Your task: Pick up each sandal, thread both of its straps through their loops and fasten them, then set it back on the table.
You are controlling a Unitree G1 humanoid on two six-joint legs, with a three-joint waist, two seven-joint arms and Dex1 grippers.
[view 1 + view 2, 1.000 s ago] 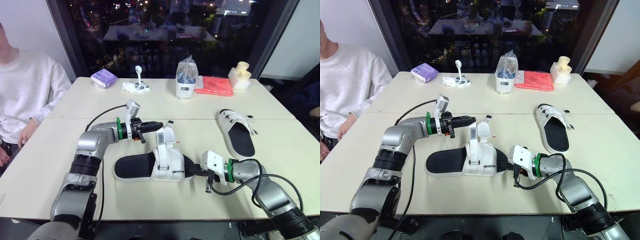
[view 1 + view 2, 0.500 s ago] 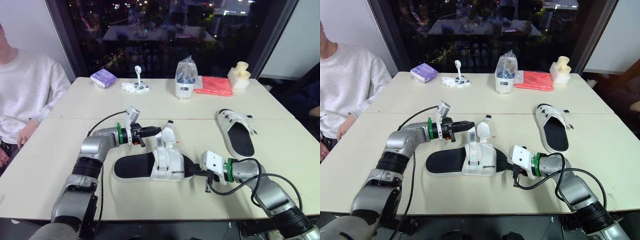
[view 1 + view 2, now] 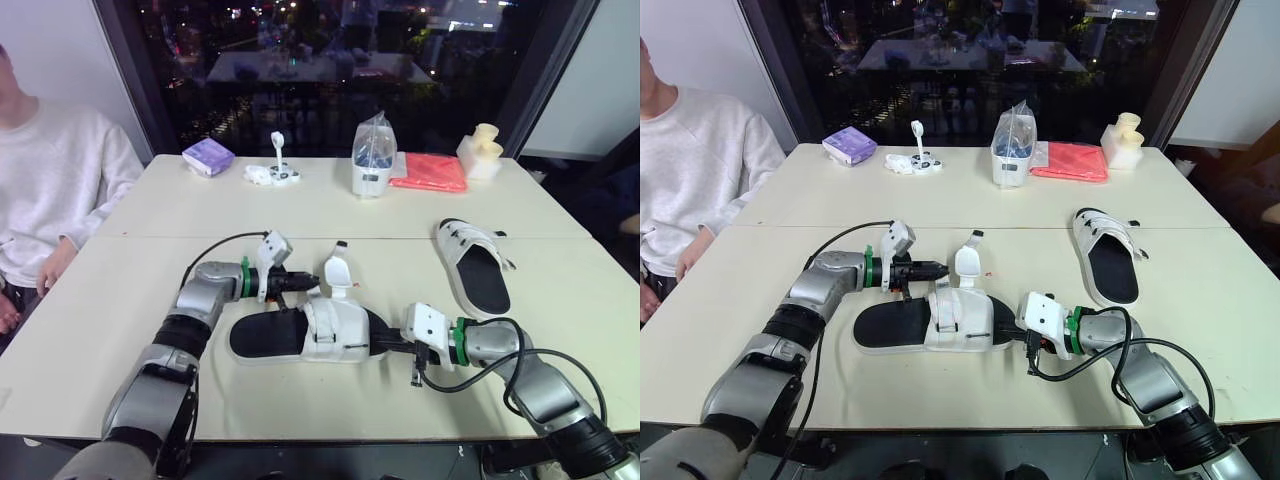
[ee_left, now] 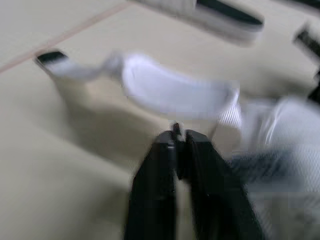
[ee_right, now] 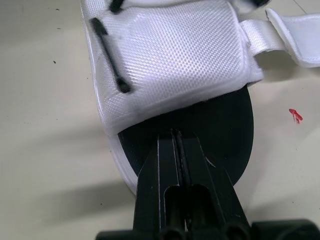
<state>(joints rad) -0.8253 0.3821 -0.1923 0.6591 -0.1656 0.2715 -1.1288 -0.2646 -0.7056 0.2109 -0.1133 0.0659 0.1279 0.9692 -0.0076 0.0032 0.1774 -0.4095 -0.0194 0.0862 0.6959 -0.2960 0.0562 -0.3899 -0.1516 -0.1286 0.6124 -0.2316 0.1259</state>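
The sandal [image 3: 300,335] lies flat on the worktop [image 3: 100,330], its strap [image 3: 336,272] standing up loose. The left fingers [image 4: 162,170] are closed at the strap; I cannot tell whether they pinch it. The right fingers [image 5: 165,170] are closed too, resting on the black sole end. A sideways pull may let the strap slip, or drag the sandal from under the right fingers. There is bare room on the left; the other sandal [image 3: 478,268] is well apart.
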